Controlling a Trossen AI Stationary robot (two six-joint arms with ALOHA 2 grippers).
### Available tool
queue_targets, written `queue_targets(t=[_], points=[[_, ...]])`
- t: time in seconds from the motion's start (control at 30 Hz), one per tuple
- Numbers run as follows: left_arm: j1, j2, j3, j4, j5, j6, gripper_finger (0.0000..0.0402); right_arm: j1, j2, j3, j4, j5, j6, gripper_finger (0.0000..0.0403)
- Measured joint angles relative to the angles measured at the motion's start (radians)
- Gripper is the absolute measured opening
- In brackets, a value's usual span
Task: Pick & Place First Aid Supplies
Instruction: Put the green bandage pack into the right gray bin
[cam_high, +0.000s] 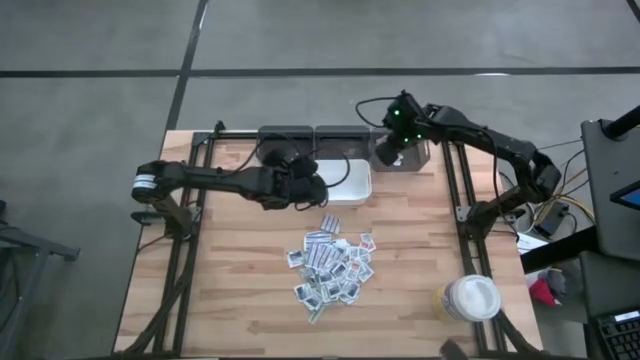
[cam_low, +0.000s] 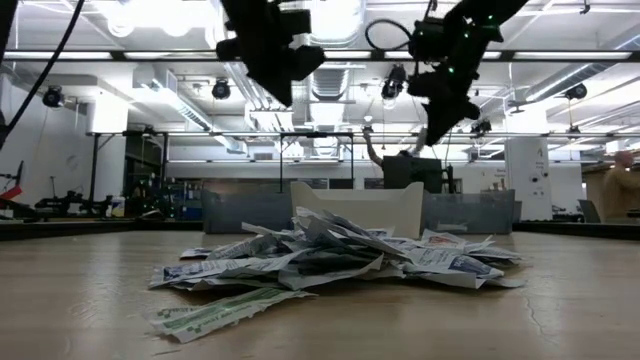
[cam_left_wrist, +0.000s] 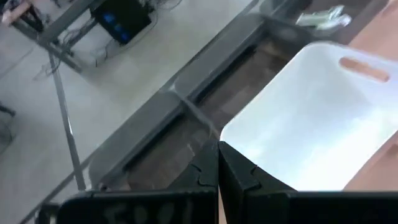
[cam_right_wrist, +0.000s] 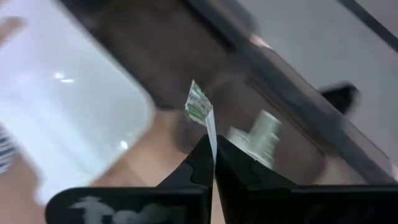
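Your first aid supplies lie in a loose heap at the middle of the table: small flat packets, white and grey with blue-striped print, overlapping and tilted on one another. In the low view the pile rises unevenly, and a narrow packet with greenish print lies flat at its near edge. One thin green-printed packet stands upright, pinched between the right gripper's closed fingertips.

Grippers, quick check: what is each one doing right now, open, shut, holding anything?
Left gripper: shut, empty, above the white tray.
Right gripper: shut on a green-printed packet, over the grey bin at the table's far edge.
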Motion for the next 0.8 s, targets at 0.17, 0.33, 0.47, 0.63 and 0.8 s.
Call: queue_targets(t=[0.17,0.33,0.47,0.63,0.8], points=[[0.000,-0.065,-0.099,0.009,0.000,-0.090,0.0000,-0.057,0.018,0.000,-0.057,0.120,0.077,0.0008],[0.000,-0.158,-0.219,0.085,0.004,-0.126,0.0000,-0.083,0.057,-0.001,-0.082,0.138,0.106,0.0008],[0.000,-0.254,-0.338,0.205,0.011,-0.131,0.0000,-0.083,0.116,-0.001,-0.088,0.138,0.115,0.0008],[-0.001,-0.368,-0.478,0.322,0.051,-0.131,0.0000,-0.083,0.201,0.000,-0.094,0.148,0.106,0.0008],[-0.001,-0.449,-0.561,0.353,0.055,-0.133,0.0000,-0.083,0.265,0.000,-0.102,0.191,0.100,0.0008]])
